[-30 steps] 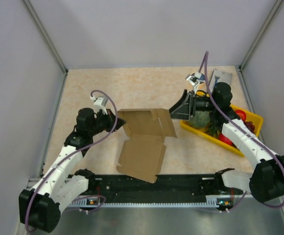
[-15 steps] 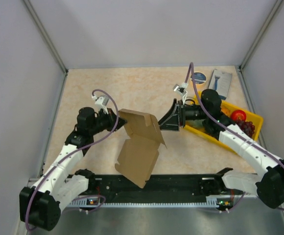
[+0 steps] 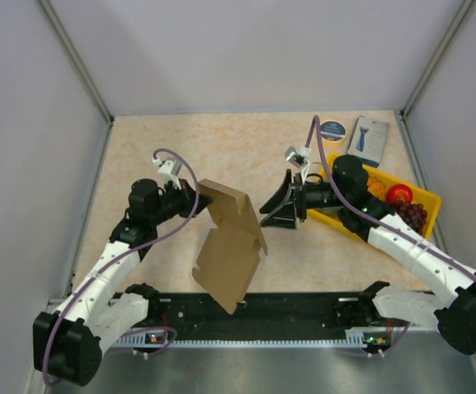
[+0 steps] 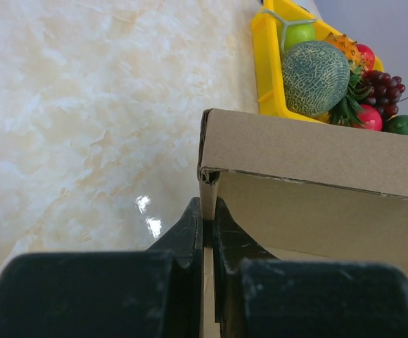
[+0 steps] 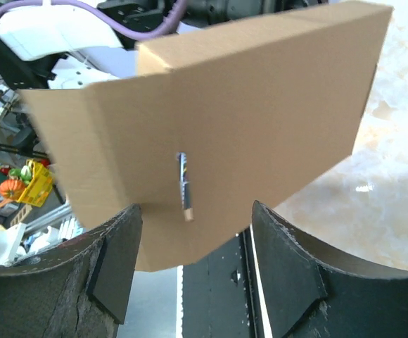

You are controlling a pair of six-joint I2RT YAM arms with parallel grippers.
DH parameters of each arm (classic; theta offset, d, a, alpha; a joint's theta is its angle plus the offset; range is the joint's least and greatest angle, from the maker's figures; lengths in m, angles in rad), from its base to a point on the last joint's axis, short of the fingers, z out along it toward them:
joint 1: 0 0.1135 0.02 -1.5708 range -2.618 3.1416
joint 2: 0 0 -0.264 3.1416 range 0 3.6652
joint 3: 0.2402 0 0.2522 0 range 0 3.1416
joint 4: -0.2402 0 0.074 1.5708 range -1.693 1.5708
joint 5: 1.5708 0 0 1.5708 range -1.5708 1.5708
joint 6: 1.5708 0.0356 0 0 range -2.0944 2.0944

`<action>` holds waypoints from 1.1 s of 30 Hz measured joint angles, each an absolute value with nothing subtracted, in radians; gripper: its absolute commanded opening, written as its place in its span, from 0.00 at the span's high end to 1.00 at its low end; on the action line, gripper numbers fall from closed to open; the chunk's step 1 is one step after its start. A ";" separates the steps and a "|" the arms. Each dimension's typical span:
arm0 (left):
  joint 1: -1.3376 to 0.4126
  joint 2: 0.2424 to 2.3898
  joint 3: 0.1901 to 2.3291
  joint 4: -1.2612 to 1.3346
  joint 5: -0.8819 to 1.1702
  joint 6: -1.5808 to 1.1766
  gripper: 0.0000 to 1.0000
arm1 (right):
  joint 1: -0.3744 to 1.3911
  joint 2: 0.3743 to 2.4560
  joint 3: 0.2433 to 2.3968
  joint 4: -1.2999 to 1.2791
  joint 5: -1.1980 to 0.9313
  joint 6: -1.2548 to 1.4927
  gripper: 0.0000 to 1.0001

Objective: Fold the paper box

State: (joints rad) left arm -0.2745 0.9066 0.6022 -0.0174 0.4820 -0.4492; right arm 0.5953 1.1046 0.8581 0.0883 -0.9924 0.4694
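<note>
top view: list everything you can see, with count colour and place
paper box: 1, brown, half folded, tilted up mid-table between the arms
tray: 1, yellow, right side of the table
fruit: several, green melon plus red, purple, orange and green pieces, in the tray
small box: 1, blue and white, far right corner, beyond the tray
round tin: 1, blue and tan, just left of the small box
table: 1, beige marble pattern
arms: 2, white and black, bases at the near edge
left hand: 1, black, shut on the paper box's edge
right hand: 1, black, open, facing the paper box's right side
</note>
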 measured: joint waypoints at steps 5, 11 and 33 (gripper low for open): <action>-0.274 0.910 0.594 -0.004 0.477 -0.442 1.00 | 0.595 1.066 0.857 0.139 -1.015 0.491 0.35; -0.274 0.910 0.593 -0.001 0.474 -0.443 1.00 | 0.596 1.062 0.857 0.148 -1.016 0.488 0.44; -0.307 0.859 0.593 -0.101 0.216 -0.480 1.00 | 0.760 1.127 0.882 -0.067 -0.545 0.278 0.39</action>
